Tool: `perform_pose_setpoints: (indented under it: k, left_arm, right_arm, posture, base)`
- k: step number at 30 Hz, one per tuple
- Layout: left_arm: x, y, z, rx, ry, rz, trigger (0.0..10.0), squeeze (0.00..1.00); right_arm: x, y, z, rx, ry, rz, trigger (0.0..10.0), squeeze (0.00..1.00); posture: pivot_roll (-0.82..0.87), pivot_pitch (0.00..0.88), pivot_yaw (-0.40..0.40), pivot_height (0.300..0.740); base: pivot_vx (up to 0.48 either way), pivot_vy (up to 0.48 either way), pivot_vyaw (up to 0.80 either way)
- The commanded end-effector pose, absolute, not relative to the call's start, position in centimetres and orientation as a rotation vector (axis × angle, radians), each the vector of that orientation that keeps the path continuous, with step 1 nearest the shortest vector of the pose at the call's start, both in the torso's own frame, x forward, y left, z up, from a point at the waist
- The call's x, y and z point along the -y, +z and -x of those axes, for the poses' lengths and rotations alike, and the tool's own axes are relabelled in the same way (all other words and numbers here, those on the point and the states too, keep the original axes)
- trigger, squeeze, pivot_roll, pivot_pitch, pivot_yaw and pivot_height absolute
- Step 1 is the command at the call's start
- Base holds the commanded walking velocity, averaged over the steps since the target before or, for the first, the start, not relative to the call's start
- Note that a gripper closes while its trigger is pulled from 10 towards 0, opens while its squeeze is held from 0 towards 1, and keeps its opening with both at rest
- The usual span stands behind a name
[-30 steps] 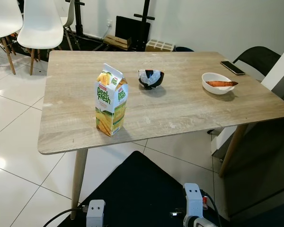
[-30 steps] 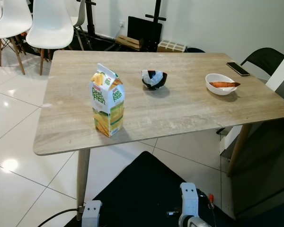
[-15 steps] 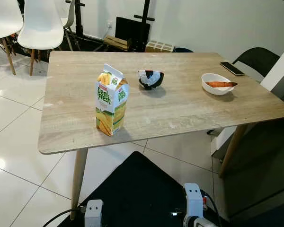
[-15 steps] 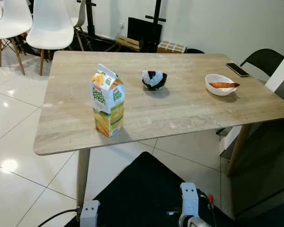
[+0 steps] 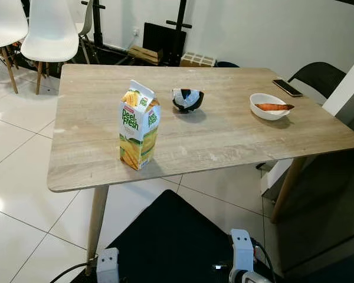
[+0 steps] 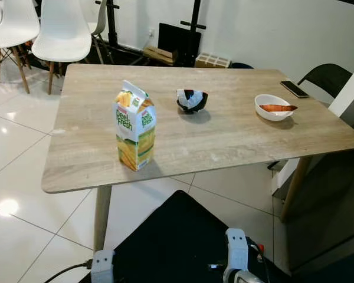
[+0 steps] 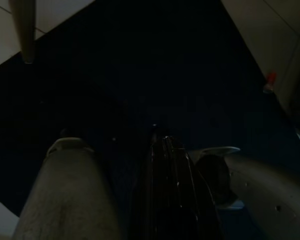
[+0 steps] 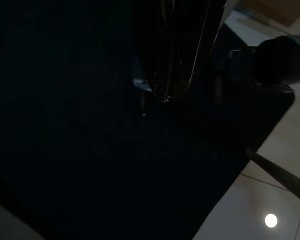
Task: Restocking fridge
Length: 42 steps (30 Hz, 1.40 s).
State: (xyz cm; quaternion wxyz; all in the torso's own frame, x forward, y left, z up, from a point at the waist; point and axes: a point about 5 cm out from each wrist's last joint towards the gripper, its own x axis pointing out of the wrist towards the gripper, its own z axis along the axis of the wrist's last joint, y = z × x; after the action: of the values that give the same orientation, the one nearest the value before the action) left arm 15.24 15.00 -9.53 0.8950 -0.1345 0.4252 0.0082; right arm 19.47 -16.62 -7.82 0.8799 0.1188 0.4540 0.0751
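Observation:
A yellow and green Peel Fresh juice carton [image 5: 138,127] stands upright near the front left of the wooden table [image 5: 224,135]. Behind it sits a small black bowl [image 5: 187,99] with something white in it. A white bowl [image 5: 267,106] holding an orange piece of food is at the table's right. Both arms hang idle below the table edge, far from the carton. In the dark wrist views, my left gripper [image 7: 157,132] and my right gripper [image 8: 162,99] each show black fingers pressed together with nothing between them, over a dark floor mat.
A phone [image 5: 286,87] lies at the table's far right corner. White chairs [image 5: 50,26] stand at the back left, and a dark chair [image 5: 321,76] is behind the right side. A white panel [image 5: 348,88] rises at the right. A black mat [image 5: 171,236] lies on the tiled floor in front.
The camera has shifted slightly. My left wrist at the bottom of the eye views has drifted a little to the left. Nothing on the table has moved.

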Motion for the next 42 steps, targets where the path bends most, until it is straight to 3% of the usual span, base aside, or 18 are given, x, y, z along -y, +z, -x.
perform_pose_setpoints:
  k: [1, 12, 21, 22, 23, 24, 26, 29, 31, 33, 34, 36, 42]
  left_arm:
    - [-15.1, -9.8, -14.7, -0.900, 0.017, 0.262, 10.0, 0.00]
    - [-14.8, -10.0, -13.7, -0.883, 0.101, 0.395, 10.0, 0.00]
    - [-14.8, -10.1, -13.4, -0.904, 0.052, 0.286, 10.0, 0.00]
    - [-15.0, -10.1, -13.5, -0.917, 0.020, 0.210, 10.0, 0.00]
    - [-15.3, -10.2, -13.7, -0.955, -0.082, -0.029, 10.0, 0.00]
    - [-15.3, -10.2, -13.7, -0.955, -0.082, -0.029, 10.0, 0.00]
    - [-15.6, -10.0, -14.0, -0.944, -0.156, -0.204, 10.0, 0.00]
    - [-15.9, -9.9, -14.1, -0.901, -0.095, -0.250, 10.0, 0.00]
    - [-16.3, -9.8, -13.6, -0.872, 0.071, -0.137, 10.0, 0.00]
    - [-16.3, -9.8, -13.4, -0.868, 0.120, -0.086, 10.0, 0.00]
    - [-20.8, -8.4, -15.4, -0.773, 0.234, -0.071, 10.0, 0.00]
    - [-23.4, -7.2, -16.7, -0.711, 0.290, -0.048, 10.0, 0.00]
    - [-24.5, -7.3, -16.0, -0.720, 0.423, -0.026, 10.0, 0.00]
  right_arm:
    - [16.8, -7.9, -19.2, -0.947, 0.157, -0.251, 10.0, 0.00]
    - [17.7, -7.8, -19.3, -0.927, 0.121, -0.247, 10.0, 0.00]
    - [18.0, -6.6, -21.3, -0.816, 0.112, -0.172, 10.0, 0.00]
    - [17.9, -6.4, -21.6, -0.807, 0.095, -0.197, 10.0, 0.00]
    - [17.5, -6.2, -21.9, -0.794, 0.100, -0.247, 10.0, 0.00]
    - [17.5, -6.2, -21.9, -0.794, 0.100, -0.247, 10.0, 0.00]
    - [17.2, -6.2, -22.0, -0.792, 0.126, -0.233, 10.0, 0.00]
    - [17.2, -6.2, -22.0, -0.787, 0.136, -0.177, 10.0, 0.00]
    - [17.0, -6.2, -21.9, -0.784, 0.153, -0.164, 10.0, 0.00]
    - [17.0, -6.3, -21.7, -0.792, 0.150, -0.180, 10.0, 0.00]
    - [17.0, -6.5, -21.5, -0.801, 0.145, -0.200, 10.0, 0.00]
    - [17.3, -6.7, -21.1, -0.817, 0.140, -0.144, 10.0, 0.00]
    - [17.8, -7.1, -20.4, -0.837, 0.137, -0.073, 10.0, 0.00]
  posture:
    - [0.04, 0.028, -0.127, 0.740]
    - [0.01, 0.009, -0.119, 0.740]
    - [0.00, 0.000, -0.111, 0.740]
    - [0.00, 0.000, -0.108, 0.740]
    - [0.00, 0.000, -0.105, 0.740]
    - [0.00, 0.000, -0.105, 0.740]
    - [0.00, 0.000, -0.105, 0.740]
    - [0.00, 0.000, -0.104, 0.740]
    - [0.01, 0.000, -0.102, 0.740]
    - [0.01, 0.000, -0.101, 0.740]
    - [0.01, 0.000, -0.099, 0.740]
    - [0.01, 0.000, -0.095, 0.740]
    - [0.00, 0.000, -0.098, 0.740]
  base:
    - [0.000, 0.000, 0.00]
    - [0.000, 0.000, 0.00]
    - [0.000, 0.000, 0.00]
    - [0.000, 0.000, 0.00]
    - [0.000, 0.000, 0.00]
    - [0.000, 0.000, 0.00]
    - [0.000, 0.000, 0.00]
    - [0.000, 0.000, 0.00]
    - [0.000, 0.000, 0.00]
    - [0.000, 0.000, 0.00]
    - [0.000, 0.000, 0.00]
    - [0.000, 0.000, 0.00]
    - [0.000, 0.000, 0.00]
